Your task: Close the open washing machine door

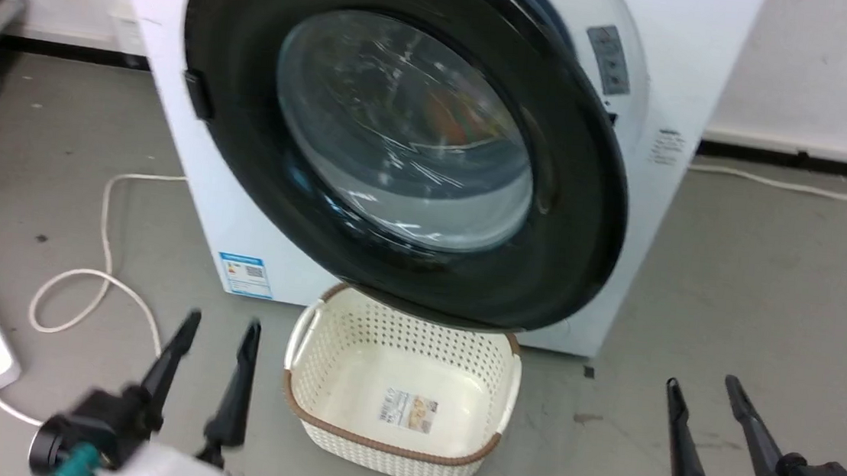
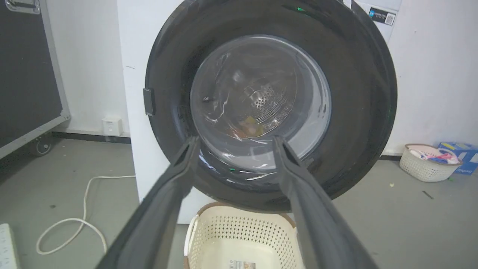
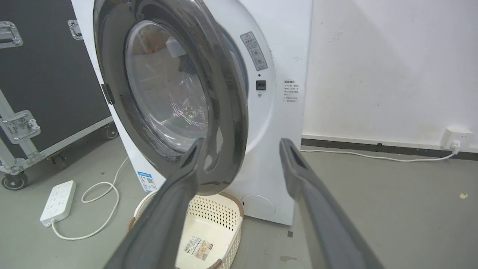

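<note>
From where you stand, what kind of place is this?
Likely a lab or workshop staged for laundry: washing machine, wheeled flight case, loose power strip on bare grey floor.

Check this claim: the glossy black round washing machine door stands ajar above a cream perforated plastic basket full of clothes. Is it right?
No. The head view shows the cream perforated plastic basket empty but for a label. The glossy black round door does stand ajar above it.

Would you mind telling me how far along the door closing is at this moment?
Nothing looks done: the door stands ajar, its right edge off the washer. In hand: the left gripper and right gripper hover open, short of it. Left: push it shut.
</note>
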Robot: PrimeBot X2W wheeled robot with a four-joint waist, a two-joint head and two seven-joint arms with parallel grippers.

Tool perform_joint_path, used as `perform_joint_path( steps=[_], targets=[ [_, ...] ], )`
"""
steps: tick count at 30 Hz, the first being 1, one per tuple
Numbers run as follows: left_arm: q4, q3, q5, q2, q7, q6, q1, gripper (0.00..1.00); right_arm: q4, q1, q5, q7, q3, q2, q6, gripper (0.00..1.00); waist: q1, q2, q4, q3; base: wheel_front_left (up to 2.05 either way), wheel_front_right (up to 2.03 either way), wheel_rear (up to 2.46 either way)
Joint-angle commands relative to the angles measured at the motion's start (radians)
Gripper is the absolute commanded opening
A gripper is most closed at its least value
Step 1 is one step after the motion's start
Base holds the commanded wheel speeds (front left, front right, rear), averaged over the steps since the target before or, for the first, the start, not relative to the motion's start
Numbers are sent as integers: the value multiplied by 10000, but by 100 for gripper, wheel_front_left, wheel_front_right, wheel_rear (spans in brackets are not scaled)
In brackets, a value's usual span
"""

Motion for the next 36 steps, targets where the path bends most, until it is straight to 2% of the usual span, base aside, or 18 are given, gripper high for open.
perform_joint_path(
  steps=[1,5,9,14,15,16,21,24,30,36],
  targets=[
    [-6,-9,275,47,-41,47,164,100,-60,191,-91,-47,26,12,-6,100,2,0,120,-117,0,0,0],
    [-104,126,1053,-264,-42,391,703,100,-110,315,-186,-47,135,12,-6,100,2,0,252,-159,0,0,0],
    [-215,165,1908,-343,-42,601,988,100,-193,459,-121,-47,262,12,-6,100,2,0,412,-146,0,0,0],
    [-208,137,2436,-511,-43,598,1020,100,-246,560,-71,-47,406,12,-6,100,2,0,617,-40,0,0,0],
    [-179,136,2493,-539,-43,583,1018,100,-230,564,-4,-47,448,12,-6,60,2,0,661,-13,0,0,0],
    [-140,127,2565,-544,-43,562,1012,100,-257,542,0,-47,480,12,-6,0,2,0,697,18,0,0,0],
    [-113,117,2791,-652,-43,474,879,100,-618,248,-276,-47,708,-28,-6,0,2,0,888,473,0,0,0],
    [-162,72,2916,-763,-43,424,672,100,-762,-179,-433,-35,1032,-353,-6,0,2,0,1041,930,0,0,0],
    [-257,-122,3156,-1061,-43,315,2,100,-577,-1669,-78,438,1763,-1756,-6,0,2,0,1446,1994,0,0,0],
    [-277,-162,3279,-1321,-43,239,-561,100,-19,-3493,859,990,2152,-3001,-6,0,2,0,1767,2790,0,0,0]
  ],
)
